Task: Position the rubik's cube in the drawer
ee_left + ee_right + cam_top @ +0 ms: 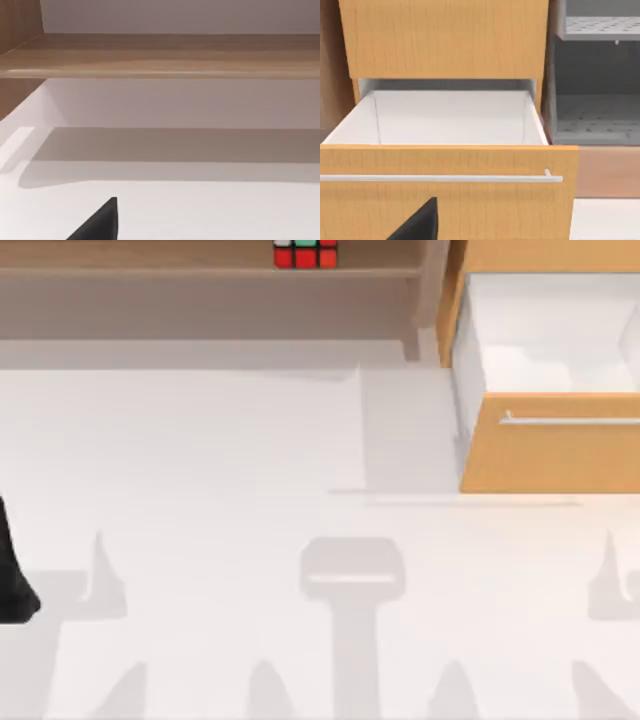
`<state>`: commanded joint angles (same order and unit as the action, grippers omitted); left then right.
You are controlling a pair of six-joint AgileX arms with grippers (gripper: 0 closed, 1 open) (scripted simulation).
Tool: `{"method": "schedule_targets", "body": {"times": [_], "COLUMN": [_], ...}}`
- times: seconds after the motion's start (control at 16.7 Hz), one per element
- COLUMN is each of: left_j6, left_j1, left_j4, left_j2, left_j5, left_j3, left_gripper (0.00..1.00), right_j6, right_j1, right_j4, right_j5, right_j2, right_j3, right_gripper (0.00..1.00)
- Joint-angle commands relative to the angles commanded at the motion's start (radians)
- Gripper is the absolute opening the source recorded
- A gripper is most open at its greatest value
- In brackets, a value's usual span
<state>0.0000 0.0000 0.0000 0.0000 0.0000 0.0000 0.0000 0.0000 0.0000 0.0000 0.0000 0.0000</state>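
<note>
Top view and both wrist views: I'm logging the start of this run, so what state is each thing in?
rubik's cube: resting on the long wooden shelf, untouched, not in the drawer.
drawer: pulled open, white inside bare, silver bar handle facing forward.
left arm: at the table's left edge, far from the cube.

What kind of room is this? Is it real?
It looks like a computer-made tabletop, not a real room: a plain white table, a long wooden shelf holding a rubik's cube, and an open drawer with a white inside.
</note>
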Motion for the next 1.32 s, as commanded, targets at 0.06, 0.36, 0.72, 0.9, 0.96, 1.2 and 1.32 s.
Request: {"method": "schedule_targets", "body": {"times": [0.06,0.36,0.72,0.9,0.96,1.2,1.32], "left_j6": [0.0,0.0,0.0,0.0,0.0,0.0,0.0], "left_j1": [0.0,0.0,0.0,0.0,0.0,0.0,0.0], "left_j4": [0.0,0.0,0.0,0.0,0.0,0.0,0.0], "left_j2": [0.0,0.0,0.0,0.0,0.0,0.0,0.0], "left_j5": [0.0,0.0,0.0,0.0,0.0,0.0,0.0], "left_j3": [0.0,0.0,0.0,0.0,0.0,0.0,0.0], "left_gripper": [1.0,1.0,1.0,1.0,1.0,1.0,1.0], "right_j6": [0.0,0.006,0.019,0.024,0.025,0.026,0.025], "right_j1": [0.0,0.045,0.201,0.303,0.338,0.483,0.551], "right_j4": [0.0,0.034,0.173,0.27,0.305,0.443,0.509], "right_j5": [0.0,0.038,0.203,0.315,0.354,0.506,0.576], "right_j2": [0.0,0.102,0.566,0.899,1.017,1.484,1.693], "right_j3": [0.0,0.077,0.382,0.587,0.659,0.943,1.078], "right_gripper": [1.0,1.0,1.0,1.0,1.0,1.0,1.0]}}
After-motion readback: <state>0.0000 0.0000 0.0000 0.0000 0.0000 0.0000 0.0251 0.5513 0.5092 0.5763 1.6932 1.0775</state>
